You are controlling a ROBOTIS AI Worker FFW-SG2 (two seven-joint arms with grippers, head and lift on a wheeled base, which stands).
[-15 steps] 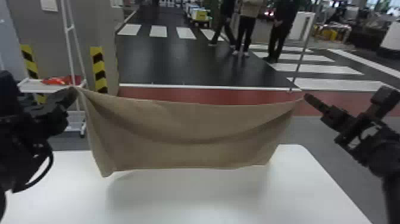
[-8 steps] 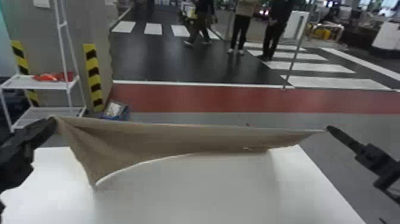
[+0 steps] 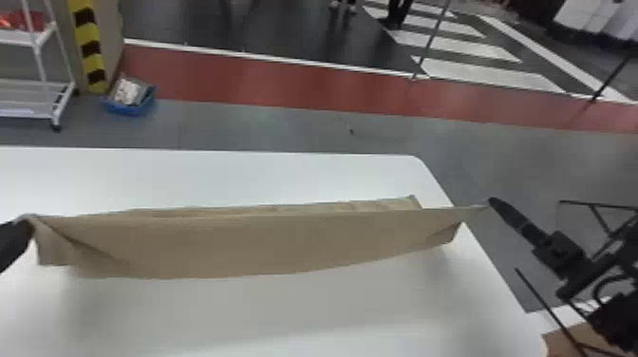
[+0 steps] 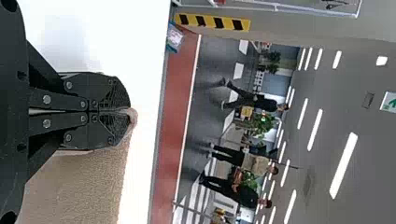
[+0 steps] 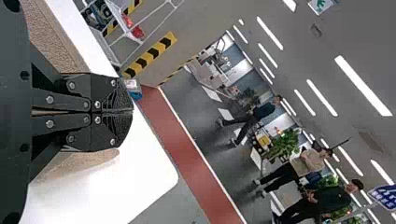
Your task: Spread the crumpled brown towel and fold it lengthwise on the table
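The brown towel (image 3: 247, 244) is stretched sideways over the table (image 3: 304, 175), its upper edge pulled nearly straight and its lower part hanging in a shallow band. At the head view's left edge, my left gripper (image 3: 23, 223) holds one upper corner; the left wrist view has this gripper (image 4: 130, 111) closed with towel (image 4: 88, 182) pinched at its tips. My right gripper (image 3: 491, 201) is at the opposite corner, beyond the table's right edge. In the right wrist view that gripper (image 5: 131, 111) has its fingers together, with towel (image 5: 53, 37) beside and behind them.
The white table's far edge and rounded right corner lie beyond the towel. A white rack (image 3: 33, 90) and a blue bin (image 3: 130, 102) stand on the floor at the far left. Part of another white surface with brown material is at the lower right.
The head view has tilted further down. The towel, earlier hanging as a tall sheet, now shows as a lower, narrower band nearer the table, with both grippers still at its corners.
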